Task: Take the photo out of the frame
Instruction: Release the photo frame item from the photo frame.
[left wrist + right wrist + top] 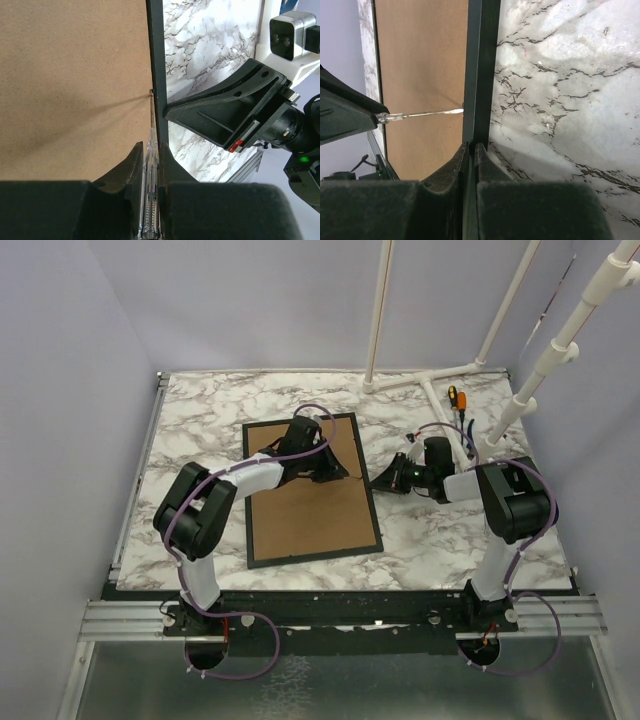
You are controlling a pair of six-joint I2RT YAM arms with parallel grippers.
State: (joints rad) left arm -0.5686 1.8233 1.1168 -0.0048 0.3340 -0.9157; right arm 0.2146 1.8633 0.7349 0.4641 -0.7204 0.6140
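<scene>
The frame (310, 530) lies face down on the marble table, brown fibreboard back up, thin black border around it. The photo is hidden under the backing. My left gripper (335, 472) is over the frame's right part, shut on a clear-handled screwdriver (151, 165). The screwdriver's tip touches the seam where the backing (75, 75) meets the right border (157, 50). My right gripper (378, 482) is shut, its tips (471, 146) against that same border from outside. It also shows in the left wrist view (167, 112). The screwdriver shows in the right wrist view (420, 115).
A white pipe stand (430, 380) stands at the back right. Small tools with orange and dark handles (455, 398) lie beside it. Purple walls close in on the table on three sides. Aluminium rails run along the near edge (330, 615).
</scene>
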